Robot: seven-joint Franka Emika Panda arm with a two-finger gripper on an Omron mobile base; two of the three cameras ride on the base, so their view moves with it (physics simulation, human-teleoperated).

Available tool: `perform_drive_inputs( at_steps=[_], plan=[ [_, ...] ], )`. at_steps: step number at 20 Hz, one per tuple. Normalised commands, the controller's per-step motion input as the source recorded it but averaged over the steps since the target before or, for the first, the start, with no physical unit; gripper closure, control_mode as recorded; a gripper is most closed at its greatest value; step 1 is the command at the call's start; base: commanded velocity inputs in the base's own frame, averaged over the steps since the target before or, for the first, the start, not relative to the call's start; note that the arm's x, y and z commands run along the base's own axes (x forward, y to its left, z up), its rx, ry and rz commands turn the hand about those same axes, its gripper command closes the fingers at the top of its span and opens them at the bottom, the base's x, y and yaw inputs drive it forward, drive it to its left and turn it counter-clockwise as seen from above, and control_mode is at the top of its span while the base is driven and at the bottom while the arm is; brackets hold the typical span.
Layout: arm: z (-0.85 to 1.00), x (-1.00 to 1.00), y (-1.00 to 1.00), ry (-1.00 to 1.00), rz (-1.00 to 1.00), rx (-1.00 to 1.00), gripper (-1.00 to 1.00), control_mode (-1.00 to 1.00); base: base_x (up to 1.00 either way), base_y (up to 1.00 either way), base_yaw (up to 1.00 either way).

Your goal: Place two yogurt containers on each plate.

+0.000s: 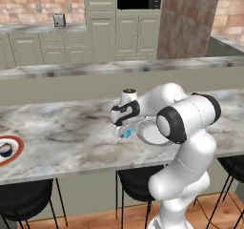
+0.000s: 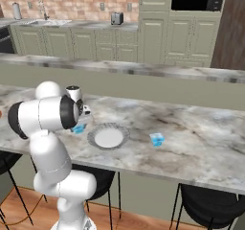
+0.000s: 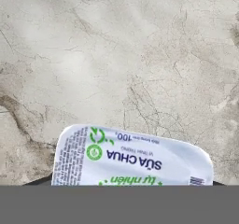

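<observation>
1. Left base view: the white arm rises from the lower right of the frame and bends toward the centre, and the gripper [image 1: 125,132] is low over the marble counter [image 1: 71,128], right at a small light-blue yogurt cup [image 1: 127,133]. The cup sits just left of the grey-rimmed plate [image 1: 150,134], which the arm's elbow partly covers. The jaws hug the cup's sides, though I cannot tell from this angle whether they truly pinch it.
2. Same view, far left edge: the red-rimmed plate [image 1: 14,149] lies on the counter, well apart from the gripper, with a dark-and-pale item [image 1: 5,150] resting on it, too small to identify.
3. Right base view: the arm climbs from the lower left. A blue cup [image 2: 78,128] peeks out beside the arm, just left of the grey-rimmed plate at centre, which is bare. A second yogurt container [image 2: 156,139] stands on the counter to the right of that plate, near but not touching.
4. Hand view: a pale lid [image 3: 133,157] with green and dark print sits at the bottom centre, above the marble. The fingertips are hidden, so the grip cannot be judged.
</observation>
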Motion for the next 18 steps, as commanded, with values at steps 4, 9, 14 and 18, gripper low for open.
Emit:
perform_drive_inputs(
  at_steps=[4, 9, 14, 18],
  plan=[
    [0.44, -0.2, -0.47, -0.03, -0.08, 0.0, 1.0, -1.0, 0.0, 0.0, 0.0],
    [0.31, -0.12, -0.44, 0.0, -0.09, 0.0, 1.0, -1.0, 0.0, 0.0, 0.0],
    [0.02, -0.08, -0.48, 0.0, -0.11, 0.0, 1.0, -1.0, 0.0, 0.0, 0.0],
    [0.0, -0.01, -0.41, 0.01, -0.12, 0.0, 1.0, -1.0, 0.0, 0.0, 0.0]
  ],
)
